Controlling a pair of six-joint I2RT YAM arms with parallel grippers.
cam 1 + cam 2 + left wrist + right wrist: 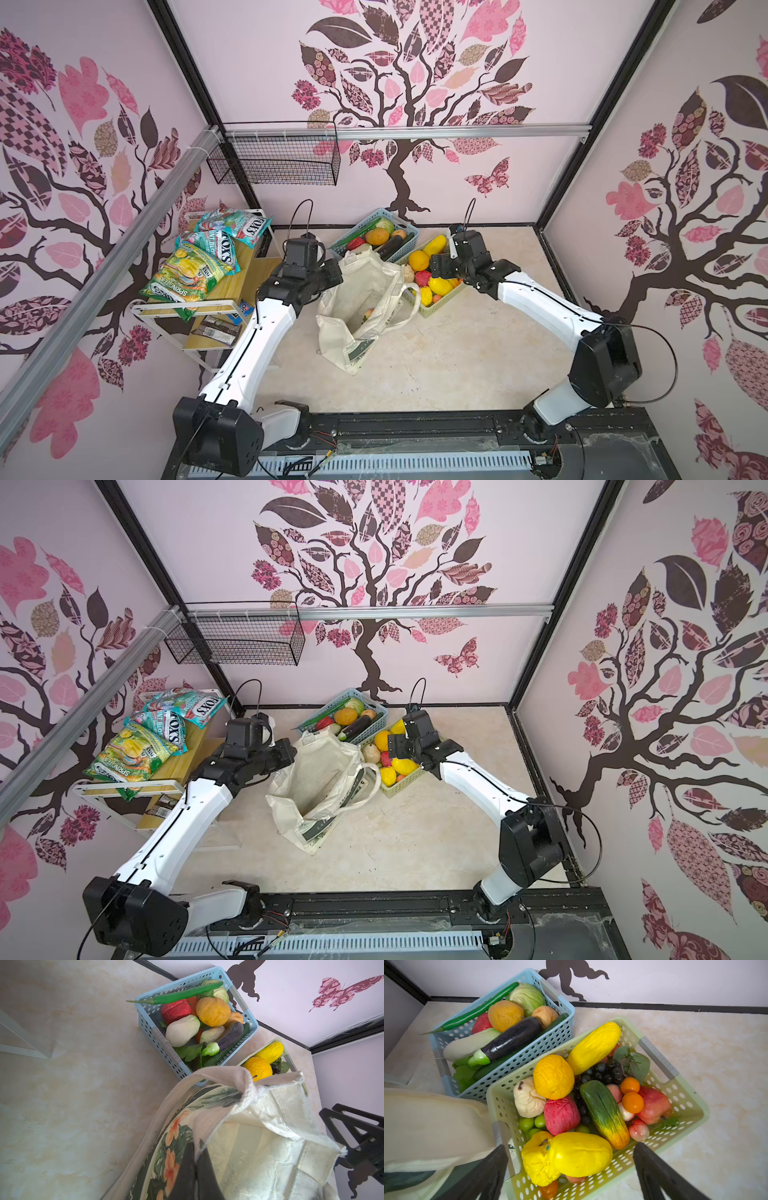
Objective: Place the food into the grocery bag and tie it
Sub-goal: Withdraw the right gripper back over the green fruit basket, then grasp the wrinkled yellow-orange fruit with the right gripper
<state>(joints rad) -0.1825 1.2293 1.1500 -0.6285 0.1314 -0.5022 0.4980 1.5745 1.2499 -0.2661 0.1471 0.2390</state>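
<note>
Most of the food (553,1076) is not yet packed: the light blue basket (566,1012) and the pale green basket (691,1105), side by side at the far edge of the desk (478,353), are both heaped with fruit and vegetables. The grocery bag (353,291) stands open near the middle of the desk, just in front of the baskets, and in a top view I can make out only one small reddish-orange piece (368,314) lying at its bottom. My left gripper (197,1169) is clenched on the bag's wall at the rim, holding the mouth up and open. My right gripper (571,1146) hangs spread wide and empty over the green basket, its jaws either side of a large yellow fruit (579,1154) without touching it as far as I can tell. I judge the job barely begun: nearly every piece has to be carried across, and the tying comes last. Both straps (218,1073) lie loose, one draped towards the green basket, with no knot in them.
</note>
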